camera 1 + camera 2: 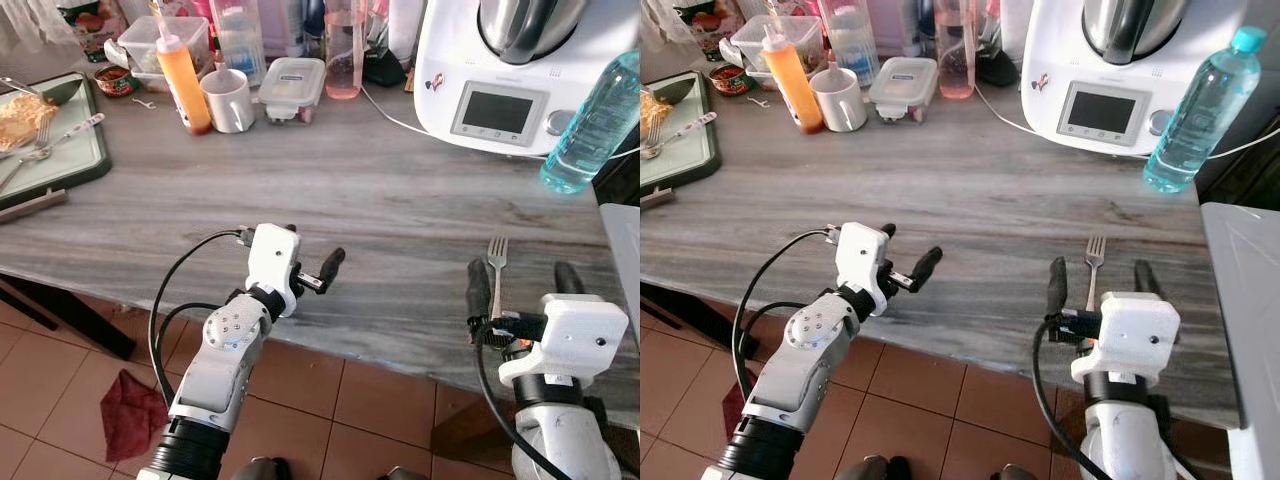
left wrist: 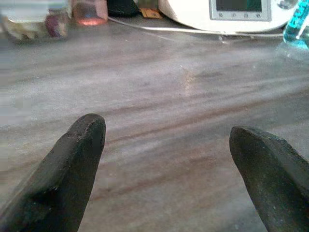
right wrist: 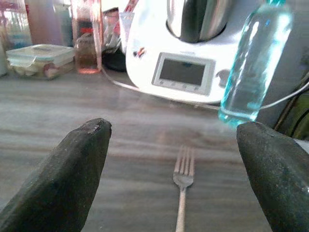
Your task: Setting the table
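Lay flat on the counter (image 1: 400, 200) near its front edge: one fork (image 1: 497, 262), tines away, between the spread, empty fingers of the right pincer (image 1: 523, 285). Could have skidded off the edge if nudged while closing. Left pincer (image 1: 312, 262) released too, holding nothing. Counted beyond: one mug (image 1: 229, 99), one water bottle (image 1: 592, 125).

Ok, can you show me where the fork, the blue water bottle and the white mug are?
fork (image 3: 184, 177): right wrist view, base of the tines.
blue water bottle (image 1: 1196, 108): right eye view, middle of the body.
white mug (image 1: 229, 100): left eye view, outer side wall.
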Available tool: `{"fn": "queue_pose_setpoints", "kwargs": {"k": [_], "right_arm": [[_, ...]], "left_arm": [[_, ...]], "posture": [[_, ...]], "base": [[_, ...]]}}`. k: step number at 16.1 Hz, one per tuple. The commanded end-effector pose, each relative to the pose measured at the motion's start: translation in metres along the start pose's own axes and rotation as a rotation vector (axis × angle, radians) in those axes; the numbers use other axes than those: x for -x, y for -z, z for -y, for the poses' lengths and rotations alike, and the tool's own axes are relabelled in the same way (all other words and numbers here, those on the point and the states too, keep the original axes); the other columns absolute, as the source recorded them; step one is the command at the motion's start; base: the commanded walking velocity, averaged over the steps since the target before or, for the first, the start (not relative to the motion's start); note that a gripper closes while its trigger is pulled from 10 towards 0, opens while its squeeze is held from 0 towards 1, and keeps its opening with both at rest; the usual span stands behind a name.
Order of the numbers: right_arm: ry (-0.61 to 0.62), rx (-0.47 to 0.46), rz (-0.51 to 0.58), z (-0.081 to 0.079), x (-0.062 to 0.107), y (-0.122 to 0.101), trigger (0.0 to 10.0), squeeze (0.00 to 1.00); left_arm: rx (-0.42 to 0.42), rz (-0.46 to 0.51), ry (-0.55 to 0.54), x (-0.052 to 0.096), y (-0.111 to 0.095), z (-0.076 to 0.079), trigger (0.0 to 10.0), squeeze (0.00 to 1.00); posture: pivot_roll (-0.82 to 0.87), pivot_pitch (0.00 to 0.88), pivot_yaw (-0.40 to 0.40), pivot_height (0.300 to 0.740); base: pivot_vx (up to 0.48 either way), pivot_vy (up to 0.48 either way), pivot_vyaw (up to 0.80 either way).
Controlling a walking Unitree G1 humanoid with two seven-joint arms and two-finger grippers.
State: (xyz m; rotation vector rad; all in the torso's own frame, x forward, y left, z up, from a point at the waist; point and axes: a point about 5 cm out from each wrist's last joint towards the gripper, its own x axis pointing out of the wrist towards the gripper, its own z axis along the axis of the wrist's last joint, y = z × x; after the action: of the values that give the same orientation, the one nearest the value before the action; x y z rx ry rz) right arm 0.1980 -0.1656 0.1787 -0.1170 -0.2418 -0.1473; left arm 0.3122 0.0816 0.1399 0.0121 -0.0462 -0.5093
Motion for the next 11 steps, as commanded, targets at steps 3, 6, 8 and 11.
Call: {"fn": "queue_pose_setpoints", "kwargs": {"k": [3, 6, 8, 11], "right_arm": [[0.041, 0.037, -0.014, 0.007, -0.002, 0.006, 10.0, 0.0], [0.103, 0.092, -0.042, 0.011, -0.001, 0.011, 10.0, 0.0], [0.04, -0.039, -0.063, 0.004, -0.003, 0.017, 10.0, 0.0], [0.041, -0.12, -0.086, 0.006, 0.0, 0.031, 10.0, 0.0]], "left_arm": [[-0.001, 0.015, -0.08, 0.009, 0.001, -0.012, 10.0, 0.0], [-0.03, 0.037, -0.143, 0.015, 0.002, -0.021, 10.0, 0.0], [-0.083, 0.058, -0.182, 0.018, 0.004, -0.024, 10.0, 0.0], [-0.063, 0.036, -0.211, 0.027, 0.018, -0.027, 10.0, 0.0]], "posture": [[0.0, 0.117, 0.013, 0.714], [0.01, 0.118, -0.01, 0.714], [0.01, 0.121, -0.014, 0.714], [0.01, 0.126, -0.038, 0.714]], "base": [[0.0, 0.0, 0.0], [0.0, 0.0, 0.0], [0.0, 0.0, 0.0], [0.0, 0.0, 0.0]]}}
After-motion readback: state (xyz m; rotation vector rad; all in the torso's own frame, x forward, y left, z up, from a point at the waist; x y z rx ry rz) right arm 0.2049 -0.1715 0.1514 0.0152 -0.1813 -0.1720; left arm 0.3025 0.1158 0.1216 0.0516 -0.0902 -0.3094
